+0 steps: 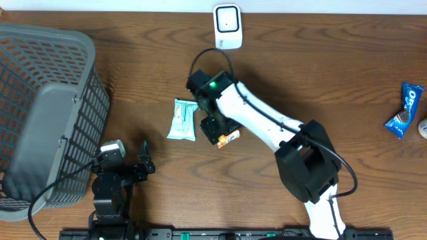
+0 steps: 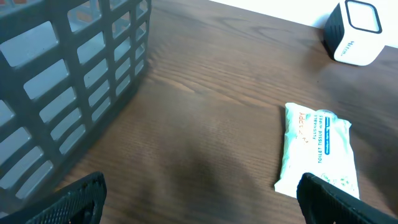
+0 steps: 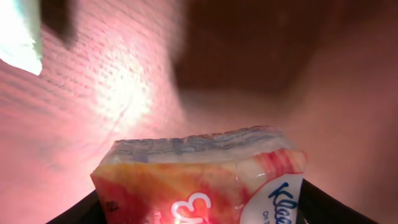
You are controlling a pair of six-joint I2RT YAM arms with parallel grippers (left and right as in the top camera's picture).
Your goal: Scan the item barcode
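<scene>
A wooden desk (image 1: 333,60) is seen from above. The right arm (image 1: 267,120) reaches in from the bottom edge toward the middle of the desk. The right fingers (image 3: 333,211) are closed partway against the two sides of a small red pack (image 1: 228,138), which sits between them just right of centre. From above, one orange end of the red pack pokes out past the fingers. In the right wrist view the red pack fills the lower frame, glossy red and orange with part of a blue word in its lower right corner. I cannot tell whether it rests on the desk or is lifted off it.

Just left of the right fingers, a pale green tissue pack (image 1: 181,120) lies flat on the desk. A white scanner (image 1: 227,27) stands at the far edge, well apart from the red pack.

The left fingers (image 2: 81,199) are spread wide with nothing between them, near the bottom left of the desk. A large grey basket (image 1: 40,120) stands upright at the left edge, beside the left arm. A blue snack packet (image 1: 405,110) lies near the right edge.
</scene>
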